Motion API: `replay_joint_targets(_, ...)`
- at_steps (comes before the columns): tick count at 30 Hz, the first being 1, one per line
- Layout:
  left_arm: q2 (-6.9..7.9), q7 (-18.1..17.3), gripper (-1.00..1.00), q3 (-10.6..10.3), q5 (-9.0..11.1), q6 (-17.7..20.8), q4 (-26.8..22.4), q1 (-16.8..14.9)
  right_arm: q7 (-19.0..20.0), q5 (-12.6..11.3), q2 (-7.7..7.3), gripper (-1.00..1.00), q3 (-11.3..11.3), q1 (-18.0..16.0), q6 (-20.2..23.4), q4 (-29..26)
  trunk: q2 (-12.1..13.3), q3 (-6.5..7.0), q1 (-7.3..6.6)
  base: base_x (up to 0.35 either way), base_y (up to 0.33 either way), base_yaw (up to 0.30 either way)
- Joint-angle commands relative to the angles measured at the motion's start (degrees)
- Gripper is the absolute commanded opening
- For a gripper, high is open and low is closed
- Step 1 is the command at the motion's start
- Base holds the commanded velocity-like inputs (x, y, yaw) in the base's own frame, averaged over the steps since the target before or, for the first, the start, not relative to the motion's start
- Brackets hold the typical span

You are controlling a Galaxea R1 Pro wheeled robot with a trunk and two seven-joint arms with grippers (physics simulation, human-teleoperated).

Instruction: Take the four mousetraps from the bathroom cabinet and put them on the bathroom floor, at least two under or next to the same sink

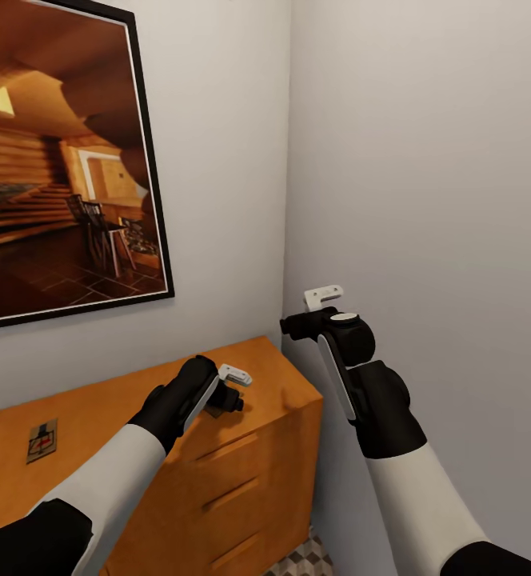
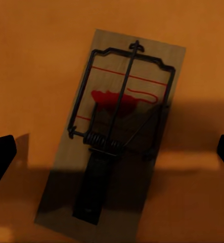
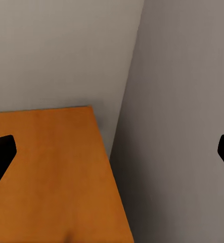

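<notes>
One mousetrap (image 2: 117, 131), a small wooden slab with a dark wire spring and a red print, lies flat on the orange-brown cabinet top (image 2: 31, 61). My left gripper (image 2: 112, 152) hangs open straight above it, its dark fingertips (image 2: 0, 157) wide apart on either side and not touching it. In the head view this gripper (image 1: 224, 398) hovers over the cabinet (image 1: 249, 448) near its right end. Another mousetrap (image 1: 41, 441) lies further left on the cabinet top. My right gripper (image 1: 295, 324) is raised by the wall corner, open and holding nothing (image 3: 112, 152).
A large framed picture (image 1: 65, 160) hangs on the wall above the cabinet. Grey walls meet in a corner right of the cabinet's end (image 3: 127, 101). A strip of cube-patterned bathroom floor (image 1: 301, 560) shows below the cabinet's right side. Three drawer fronts with bar handles (image 1: 227, 448) face me.
</notes>
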Motion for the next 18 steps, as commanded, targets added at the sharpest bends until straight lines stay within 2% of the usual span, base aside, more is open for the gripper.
replay_joint_targets(1, 0.04, -0.05, 1.00, -0.12, -0.70, 0.24, 0.03, -0.01, -0.01, 0.32, 0.01, 1.00, 0.07, -0.07, 0.29, -0.03, -0.04, -0.09, 0.01, 0.000, 0.017, 0.000)
replay_joint_targets(18, 0.09, -0.05, 1.00, 0.18, -0.19, 0.24, 0.24, -0.01, -0.01, 0.55, 0.01, 1.00, 0.07, -0.07, 0.29, -0.03, -0.04, -0.09, 0.01, 0.000, 0.004, 0.000)
